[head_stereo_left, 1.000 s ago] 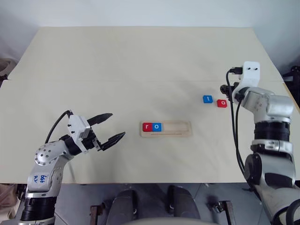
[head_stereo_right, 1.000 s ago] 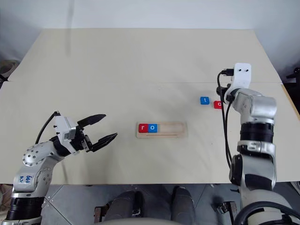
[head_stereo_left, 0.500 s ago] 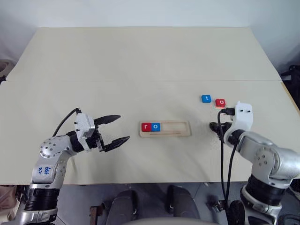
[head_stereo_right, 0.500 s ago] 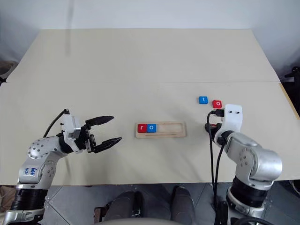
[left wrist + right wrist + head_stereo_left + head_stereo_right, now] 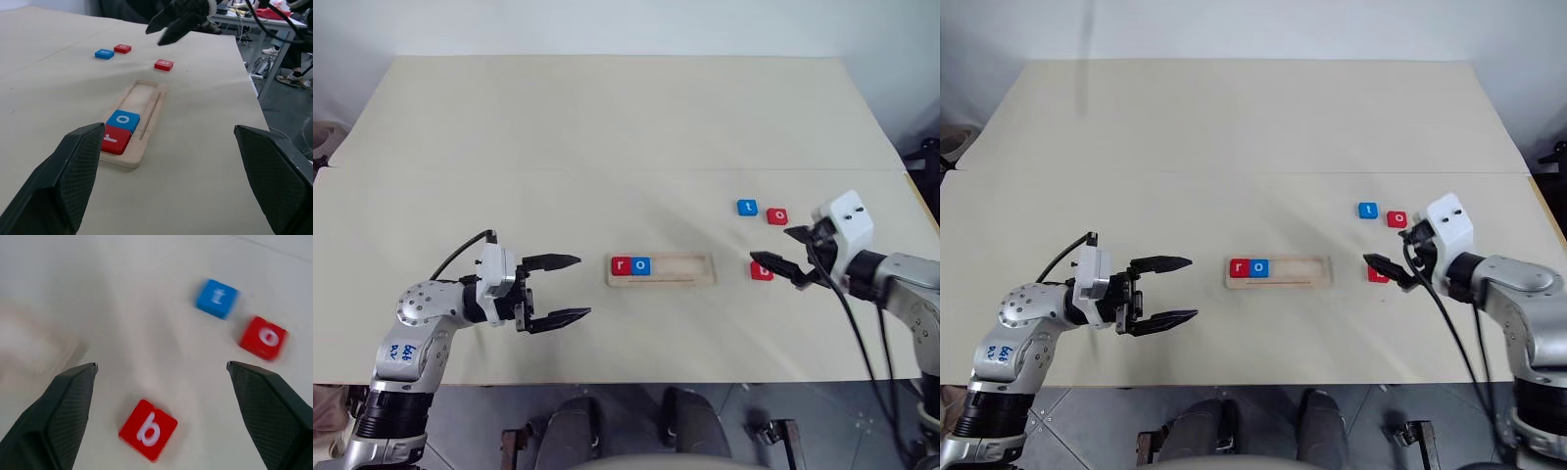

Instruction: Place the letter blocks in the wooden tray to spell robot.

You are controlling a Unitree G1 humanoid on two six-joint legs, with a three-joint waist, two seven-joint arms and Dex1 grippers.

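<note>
The wooden tray (image 5: 683, 268) lies at the table's middle with a red "r" block (image 5: 621, 265) and a blue "o" block (image 5: 640, 265) in its left end. A red "b" block (image 5: 761, 272) lies flat on the table just right of the tray. Beyond it sit a blue "t" block (image 5: 747, 208) and a red "o" block (image 5: 777, 215). My right gripper (image 5: 775, 270) hovers open over the "b" block, its fingers (image 5: 58, 416) spread to either side of it and holding nothing. My left gripper (image 5: 583, 286) is open and empty left of the tray, pointing at it.
The pale table (image 5: 607, 127) is wide and bare behind the tray. Its near edge runs just below both grippers. A seam (image 5: 509, 169) crosses the tabletop from side to side.
My right arm drew back from the "t" and "o" blocks toward the near edge and its gripper opened. The red "b" block now lies beside the tray. My left gripper swung toward the tray.
</note>
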